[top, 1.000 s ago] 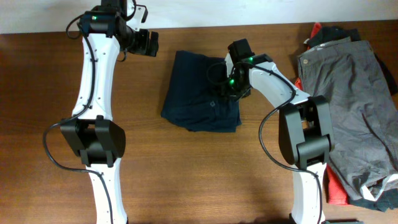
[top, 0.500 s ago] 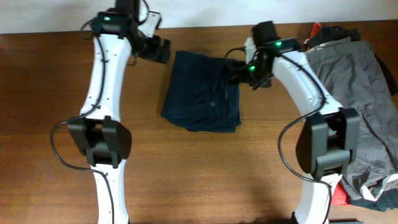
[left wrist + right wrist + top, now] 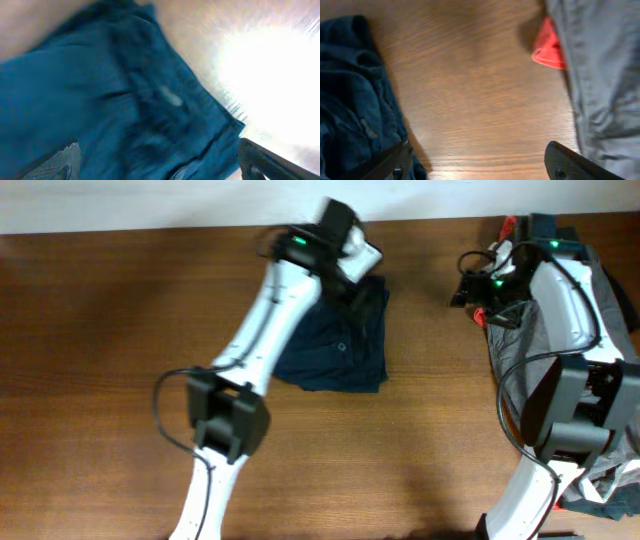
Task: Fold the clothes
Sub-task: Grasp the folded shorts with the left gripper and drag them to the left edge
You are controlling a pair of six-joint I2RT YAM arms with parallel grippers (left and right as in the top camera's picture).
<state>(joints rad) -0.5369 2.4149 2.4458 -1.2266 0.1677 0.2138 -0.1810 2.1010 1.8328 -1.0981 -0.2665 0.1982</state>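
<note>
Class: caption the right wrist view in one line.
Open fingers over bare table, between navy shorts and grey trousers.

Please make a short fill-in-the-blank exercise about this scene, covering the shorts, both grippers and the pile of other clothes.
1. The left gripper hangs above the navy shorts with its jaws ___.
2. The right gripper, over bare wood of the table, holds ___.
3. A ___ garment peeks out from under the grey trousers.

Missing words: open; nothing; red.
</note>
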